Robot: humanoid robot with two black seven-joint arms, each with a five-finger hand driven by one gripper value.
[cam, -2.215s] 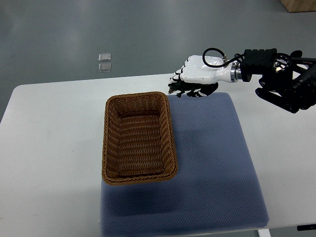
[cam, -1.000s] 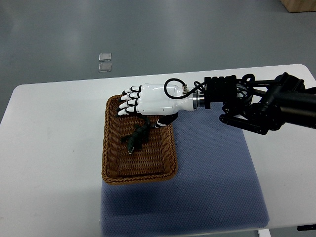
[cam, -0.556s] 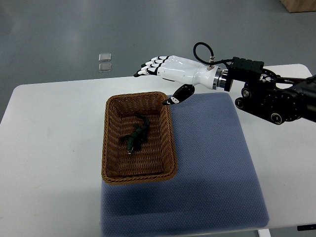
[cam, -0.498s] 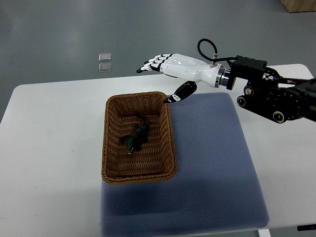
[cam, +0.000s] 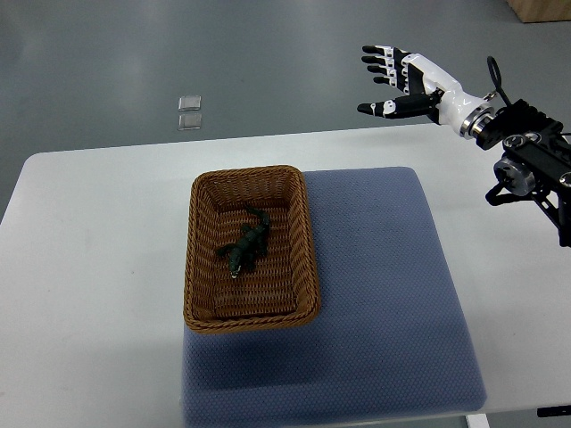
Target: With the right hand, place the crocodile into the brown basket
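Well apart from the robot hand (cam: 412, 80), crocodile (cam: 245, 242) lies in basket (cam: 201, 267).

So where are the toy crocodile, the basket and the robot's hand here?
crocodile (cam: 246, 244): top view, on its body.
brown basket (cam: 250, 172): top view, on its far rim.
right hand (cam: 415, 83): top view, on the palm.

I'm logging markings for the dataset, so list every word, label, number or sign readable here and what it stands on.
None: no readable text anywhere.
The brown basket, crocodile, blue mat, white table and right hand show no print.
Two small clear squares on the floor: too small to tell.
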